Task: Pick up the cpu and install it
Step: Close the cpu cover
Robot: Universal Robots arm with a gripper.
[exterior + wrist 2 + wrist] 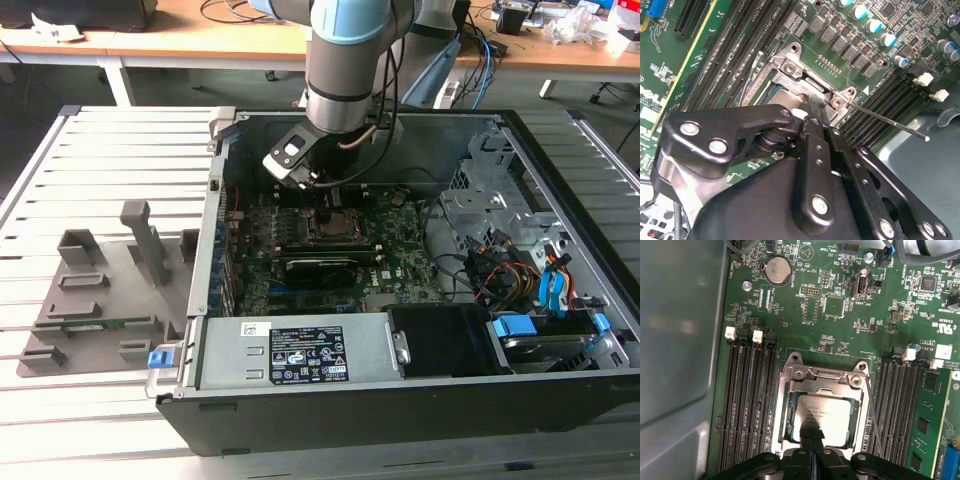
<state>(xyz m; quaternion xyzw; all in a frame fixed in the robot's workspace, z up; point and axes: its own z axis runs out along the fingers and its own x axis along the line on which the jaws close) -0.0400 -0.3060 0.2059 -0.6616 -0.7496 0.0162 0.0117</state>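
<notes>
Your end effector [811, 436], tips pressed together, at the edge of the cpu [827, 412], lying flat in the open socket [822, 376]

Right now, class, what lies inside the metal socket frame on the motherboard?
The cpu lies flat inside the socket frame, its silvery top showing. The gripper covers part of one edge, and whatever is beneath the chip is hidden.
</notes>
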